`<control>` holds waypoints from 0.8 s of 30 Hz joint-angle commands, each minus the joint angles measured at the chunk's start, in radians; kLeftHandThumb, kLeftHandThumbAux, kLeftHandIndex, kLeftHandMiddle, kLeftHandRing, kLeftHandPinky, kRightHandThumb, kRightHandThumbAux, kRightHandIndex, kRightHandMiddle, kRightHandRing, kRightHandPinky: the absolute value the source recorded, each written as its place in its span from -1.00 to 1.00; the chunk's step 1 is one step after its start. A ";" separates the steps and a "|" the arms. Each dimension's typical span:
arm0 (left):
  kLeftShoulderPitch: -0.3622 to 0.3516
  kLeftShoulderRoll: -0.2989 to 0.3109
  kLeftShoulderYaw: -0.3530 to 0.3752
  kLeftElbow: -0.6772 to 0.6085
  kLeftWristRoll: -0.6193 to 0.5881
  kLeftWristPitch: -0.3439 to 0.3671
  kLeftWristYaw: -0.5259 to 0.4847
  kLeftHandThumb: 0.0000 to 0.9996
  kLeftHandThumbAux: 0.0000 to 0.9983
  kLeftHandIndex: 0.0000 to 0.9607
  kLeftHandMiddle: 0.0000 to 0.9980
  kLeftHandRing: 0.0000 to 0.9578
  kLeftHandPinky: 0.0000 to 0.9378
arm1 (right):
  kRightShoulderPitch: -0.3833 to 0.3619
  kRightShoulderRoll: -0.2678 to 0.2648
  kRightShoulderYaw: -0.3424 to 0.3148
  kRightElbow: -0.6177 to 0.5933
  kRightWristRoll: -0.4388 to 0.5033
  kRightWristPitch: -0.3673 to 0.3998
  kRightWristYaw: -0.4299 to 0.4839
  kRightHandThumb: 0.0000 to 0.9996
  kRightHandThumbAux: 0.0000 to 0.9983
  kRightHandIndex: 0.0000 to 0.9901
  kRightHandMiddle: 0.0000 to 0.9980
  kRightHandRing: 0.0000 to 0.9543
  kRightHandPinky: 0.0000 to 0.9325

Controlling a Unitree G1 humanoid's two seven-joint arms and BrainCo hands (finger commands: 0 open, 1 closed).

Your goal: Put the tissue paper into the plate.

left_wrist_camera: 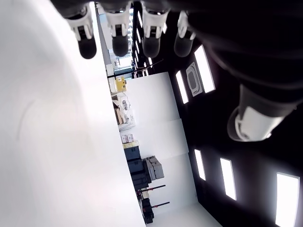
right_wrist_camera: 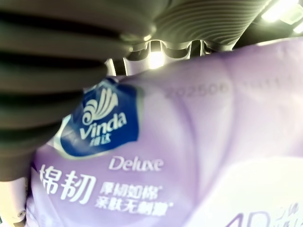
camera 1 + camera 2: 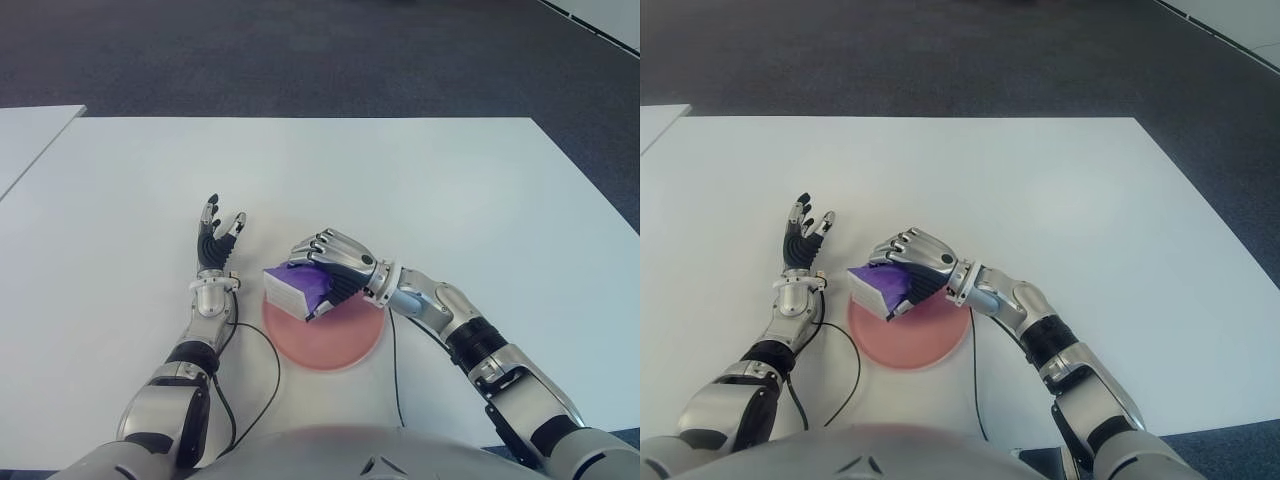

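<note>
Tissue pack [image 3: 297,284] gripped by right hand [image 3: 335,262] over plate [image 3: 330,340].

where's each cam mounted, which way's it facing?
Left eye, head: looks down at the white table; both arms show, right hand gripping the tissue pack over the pink plate.
Right eye, head: same scene, slightly shifted.
Left wrist: past the open left hand to room and ceiling lights.
Right wrist: pack close up, shared with both eyes.

I see the purple Vinda tissue pack [image 3: 298,285] tilted, gripped in the right hand [image 3: 335,262] over the far-left rim of the round pink plate [image 3: 335,345] on the table.
</note>
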 commanded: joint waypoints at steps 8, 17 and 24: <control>0.086 -0.020 -0.005 0.062 0.004 0.034 -0.017 -0.95 0.06 -0.97 -1.00 -1.00 -1.00 | 0.022 -0.029 0.010 -0.008 0.027 0.040 0.084 0.71 0.35 -0.18 0.09 0.81 0.80; 0.087 -0.024 -0.005 0.064 0.006 0.018 -0.007 -0.96 0.06 -0.97 -1.00 -1.00 -1.00 | 0.047 -0.039 -0.011 -0.054 0.171 0.050 0.208 0.72 0.35 -0.18 0.09 0.77 0.79; 0.087 -0.021 -0.004 0.065 0.005 0.004 -0.009 -0.99 0.08 -1.00 -1.00 -1.00 -1.00 | 0.108 -0.071 -0.050 -0.168 0.442 0.126 0.416 0.71 0.35 -0.19 0.08 0.70 0.69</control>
